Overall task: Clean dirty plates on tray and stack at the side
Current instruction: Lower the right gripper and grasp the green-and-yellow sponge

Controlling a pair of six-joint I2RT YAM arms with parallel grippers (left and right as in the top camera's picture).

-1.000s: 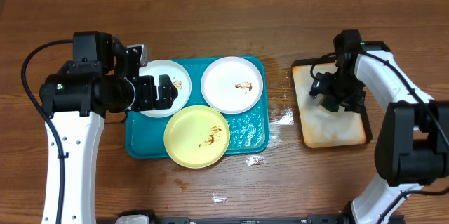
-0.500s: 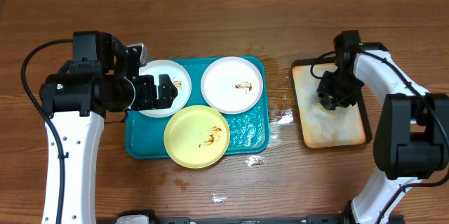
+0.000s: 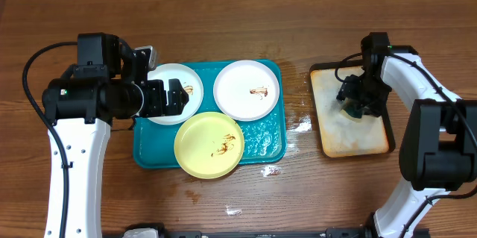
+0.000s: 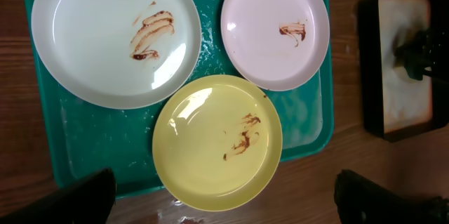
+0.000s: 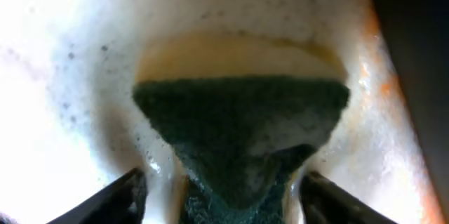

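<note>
Three plates lie on the teal tray [image 3: 264, 145], each with a brown smear: a white one [image 3: 188, 81] at the left, a white one [image 3: 247, 89] at the right and a pale yellow one [image 3: 209, 145] in front. My left gripper [image 3: 173, 98] hovers wide open over the left white plate with nothing in it. From the left wrist view the plates [image 4: 112, 34], [image 4: 276, 27], [image 4: 217, 143] lie below my left gripper [image 4: 224, 203]. My right gripper [image 3: 358, 104] is down in the small black-rimmed tray [image 3: 350, 137]. Its fingers [image 5: 126, 192] stand open on either side of a dark green sponge [image 5: 242, 126] on the tray's whitish bottom.
The small black-rimmed tray with a stained beige inside [image 4: 414, 108] sits right of the teal tray. Water drops lie on the wood between them [image 3: 298, 122] and in front of the teal tray [image 3: 272, 169]. A cardboard wall runs along the far table edge.
My right gripper closed part way over the sponge, shifting slightly down in the small tray. The left arm and the plates have not moved.
</note>
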